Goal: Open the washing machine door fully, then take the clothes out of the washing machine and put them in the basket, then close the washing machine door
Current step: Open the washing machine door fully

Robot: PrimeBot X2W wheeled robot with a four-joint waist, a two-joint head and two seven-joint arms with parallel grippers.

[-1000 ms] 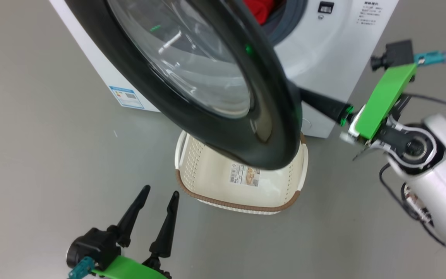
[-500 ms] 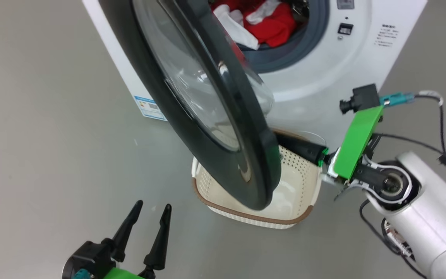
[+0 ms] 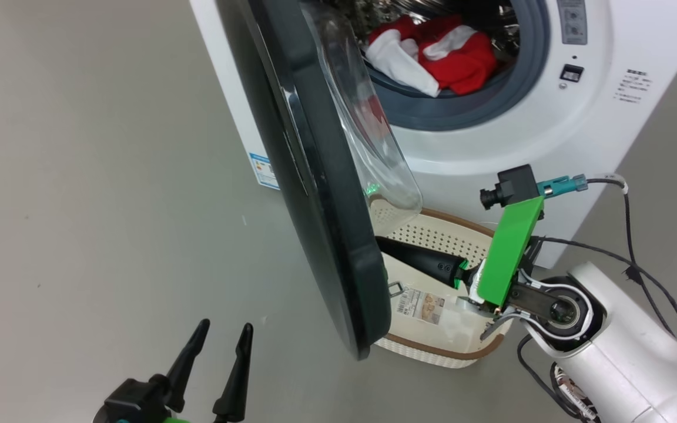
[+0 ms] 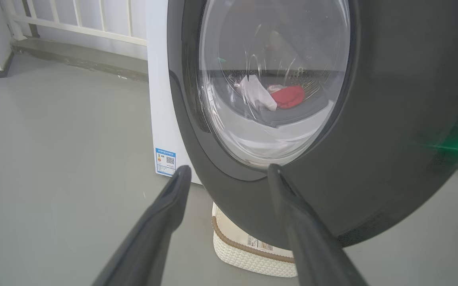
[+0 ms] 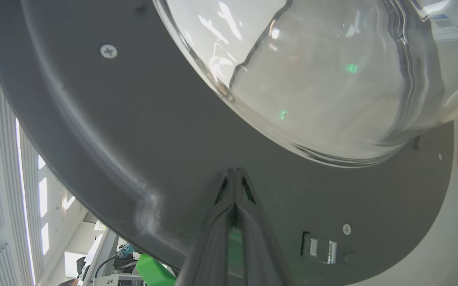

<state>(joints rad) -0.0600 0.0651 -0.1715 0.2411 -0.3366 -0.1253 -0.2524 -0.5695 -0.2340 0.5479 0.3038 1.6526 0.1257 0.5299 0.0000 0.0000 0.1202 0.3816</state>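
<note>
The washing machine (image 3: 491, 147) stands at the upper right with its drum exposed. Red and white clothes (image 3: 450, 53) lie inside, against the grey rubber ring. The washing machine door (image 3: 327, 235) hangs open, edge-on to the head view, its glass bowl (image 3: 374, 141) bulging right. My right gripper (image 3: 382, 244) is shut and empty, its tips touching the door's grey inner face (image 5: 133, 131) below the glass bowl (image 5: 312, 79). The basket (image 3: 438, 346) sits on the floor beneath the door. My left gripper (image 3: 225, 325) is open, low and left, facing the door's outer rim (image 4: 392, 139).
A metal latch (image 5: 320, 250) sits on the door's inner face near my right fingers. A blue label (image 4: 165, 162) marks the machine's lower corner. Grey floor (image 3: 80, 205) spreads to the left. A white railing (image 4: 74, 20) runs along the far wall.
The door has swung further open, from facing the head camera to edge-on, with my right gripper following against its inner side. The head view has shifted, bringing more of the drum and clothes into sight.
</note>
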